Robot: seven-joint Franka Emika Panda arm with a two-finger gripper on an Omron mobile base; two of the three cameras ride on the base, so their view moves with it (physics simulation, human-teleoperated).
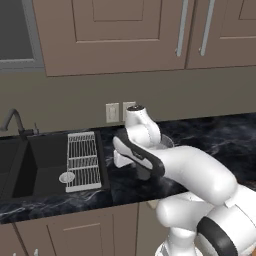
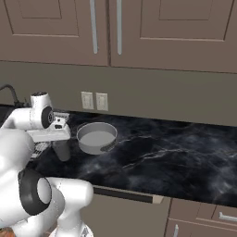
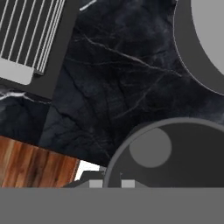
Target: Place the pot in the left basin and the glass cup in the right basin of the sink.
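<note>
Shell: my arm (image 1: 200,172) is glossy white, built of fat rounded segments that look like smooth moulded plastic.
Joints: dark charcoal bands ring my joints; one black collar (image 1: 217,237) shows near the base, another black disc (image 2: 31,192) sits on the big lower link.
Wrist: a black curved stripe (image 1: 137,152) runs along my white forearm link.
Hand: my white boxy hand block (image 2: 51,133) has a round white cap (image 2: 40,115) with a dark end face above it.
</note>
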